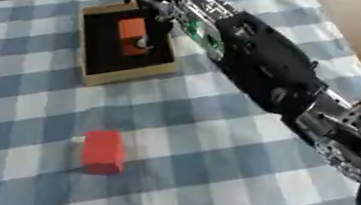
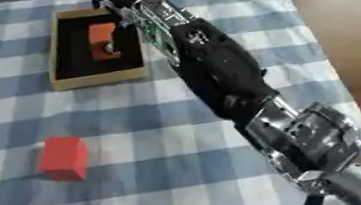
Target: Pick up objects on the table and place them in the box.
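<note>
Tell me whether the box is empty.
Not empty: the box holds an orange block. A red block is outside, on the checked cloth.

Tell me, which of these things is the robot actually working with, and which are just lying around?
Part of the job:
box
orange block inside the box
right hand over the box

Just there:
red block on the cloth
checked tablecloth
bare brown table at the right

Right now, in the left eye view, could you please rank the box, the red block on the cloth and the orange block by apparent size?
1. box
2. red block, though nearer the camera
3. orange block, partly hidden
</note>
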Action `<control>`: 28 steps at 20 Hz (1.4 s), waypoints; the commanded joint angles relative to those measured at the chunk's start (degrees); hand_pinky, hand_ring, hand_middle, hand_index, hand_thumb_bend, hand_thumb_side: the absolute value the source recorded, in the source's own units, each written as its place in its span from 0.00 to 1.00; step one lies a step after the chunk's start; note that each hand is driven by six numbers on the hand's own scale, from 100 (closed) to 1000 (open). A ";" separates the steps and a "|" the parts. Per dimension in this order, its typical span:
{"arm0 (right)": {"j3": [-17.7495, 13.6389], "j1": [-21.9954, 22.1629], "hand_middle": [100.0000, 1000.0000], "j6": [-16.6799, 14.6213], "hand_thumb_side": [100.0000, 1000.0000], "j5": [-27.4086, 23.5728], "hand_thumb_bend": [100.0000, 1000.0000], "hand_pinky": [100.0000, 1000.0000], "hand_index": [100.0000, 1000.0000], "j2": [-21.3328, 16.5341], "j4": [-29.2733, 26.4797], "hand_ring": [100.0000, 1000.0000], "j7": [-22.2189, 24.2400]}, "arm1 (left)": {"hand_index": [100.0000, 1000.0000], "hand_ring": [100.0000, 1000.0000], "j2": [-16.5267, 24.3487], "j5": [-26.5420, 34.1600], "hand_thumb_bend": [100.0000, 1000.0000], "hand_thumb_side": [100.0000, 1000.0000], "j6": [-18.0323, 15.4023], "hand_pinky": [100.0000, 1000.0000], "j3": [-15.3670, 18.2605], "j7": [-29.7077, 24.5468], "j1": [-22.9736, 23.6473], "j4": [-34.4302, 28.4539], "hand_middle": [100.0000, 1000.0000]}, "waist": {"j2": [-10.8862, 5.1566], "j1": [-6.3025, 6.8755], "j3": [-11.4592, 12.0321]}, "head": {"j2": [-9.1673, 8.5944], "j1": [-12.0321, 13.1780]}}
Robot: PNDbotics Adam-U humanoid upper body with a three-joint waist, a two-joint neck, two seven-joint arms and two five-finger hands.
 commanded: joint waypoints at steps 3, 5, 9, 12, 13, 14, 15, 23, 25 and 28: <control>1.09 -0.76 0.54 1.42 0.25 -6.84 0.32 0.84 0.80 -5.40 -11.00 0.83 4.11 | 0.76 0.60 4.17 -0.24 0.00 0.84 0.53 0.71 -1.02 -1.10 -1.71 -1.10 0.61 | -1.56 0.67 -0.59 | -0.22 0.99; 1.54 0.16 0.54 2.17 0.25 -9.18 0.30 0.84 0.80 -7.43 -15.53 0.83 5.59 | 0.76 0.60 5.83 -1.02 0.00 0.83 0.95 0.71 -1.69 -1.57 -2.43 -1.10 0.61 | -1.60 0.71 -0.91 | -0.21 1.38; 2.16 2.71 0.53 3.33 0.24 -12.85 0.20 0.84 0.80 -11.91 -25.36 0.82 7.72 | 0.77 0.60 10.34 -4.08 0.00 0.82 2.40 0.71 -3.75 -3.22 -4.26 -1.10 0.61 | -1.54 0.91 -1.62 | -0.12 2.27; 1.72 5.16 0.49 4.91 0.25 -16.32 0.02 0.83 0.79 -15.21 -33.33 0.81 7.54 | 0.77 0.61 14.40 -8.80 0.00 0.81 4.89 0.72 -5.89 -5.90 -6.08 -1.10 0.62 | -1.40 1.12 -2.24 | -0.02 3.10; 1.47 6.11 0.49 5.60 0.25 -17.40 0.00 0.82 0.79 -16.18 -35.77 0.81 7.31 | 0.77 0.61 15.74 -10.87 0.00 0.79 5.91 0.72 -6.73 -6.94 -6.94 -1.10 0.62 | -1.34 1.18 -2.49 | -0.05 3.38; 1.15 7.13 0.49 6.24 0.25 -18.18 0.00 0.82 0.79 -17.13 -38.10 0.81 7.20 | 0.77 0.62 17.09 -13.02 0.00 0.78 6.78 0.72 -7.67 -7.97 -7.97 -1.10 0.63 | -1.25 1.22 -2.75 | -0.11 3.61; 0.79 8.08 0.49 6.91 0.26 -18.89 0.00 0.82 0.79 -17.89 -40.24 0.81 7.14 | 0.78 0.63 18.13 -14.93 0.00 0.78 7.45 0.73 -8.61 -8.85 -8.93 -1.10 0.63 | -1.17 1.26 -2.96 | -0.13 3.79; -4.71 16.65 0.48 11.59 0.39 -21.51 0.00 0.82 0.77 -22.68 -60.30 0.80 0.96 | 0.82 0.71 25.53 -24.95 0.00 0.84 11.87 0.77 -18.91 -24.10 -16.38 -1.10 0.69 | -0.27 1.74 -4.72 | -0.47 5.42; -5.70 18.33 0.48 12.79 0.53 -21.92 0.00 0.82 0.75 -23.46 -63.41 0.80 -0.75 | 0.83 0.72 26.19 -25.28 0.09 0.79 13.21 0.77 -21.34 -28.07 -18.54 -1.10 0.69 | -0.19 1.84 -5.10 | -0.51 5.86; -6.54 20.18 0.47 13.76 0.63 -23.85 0.02 0.82 0.73 -24.23 -64.66 0.79 -4.58 | 0.83 0.73 26.44 -25.55 0.20 0.74 15.11 0.79 -24.74 -33.69 -21.72 -1.10 0.70 | -0.18 1.98 -5.41 | -0.69 6.37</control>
